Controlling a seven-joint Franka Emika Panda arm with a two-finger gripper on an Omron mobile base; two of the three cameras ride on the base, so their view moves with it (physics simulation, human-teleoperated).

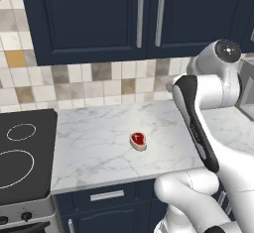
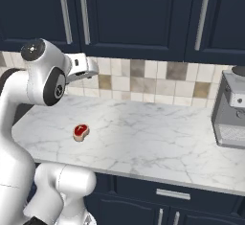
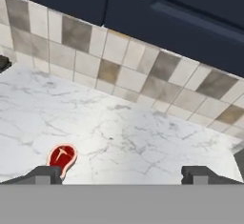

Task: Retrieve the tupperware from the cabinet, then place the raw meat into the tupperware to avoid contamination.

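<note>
The arm [image 1: 208,128] rises nearest the cameras, folded over the near edge of the counter [image 1: 99,162]. In the hand view the gripper [image 3: 121,174] has its two tips set wide apart with nothing between them, hanging above the marble; the left tip [image 3: 45,174] sits just beside the meat in that view, without a clear sign of touching.

At far left a black stove [image 1: 22,152] adjoins the counter. The meat [image 1: 138,140] lies flat on the marble, alone, nearer the front edge than the tiled wall [image 1: 89,86], and left of the arm in the left base view. In the right base view the meat [image 2: 81,131] sits at the left part of the counter, well apart from the grey appliance [image 2: 232,118] at far right.

Above the tiles the cabinet [image 1: 124,14] hangs with its doors shut and its silver handles [image 1: 140,16] upright. What is inside it cannot be told. Below the counter a navy drawer [image 1: 106,196] carries a short horizontal handle.
</note>
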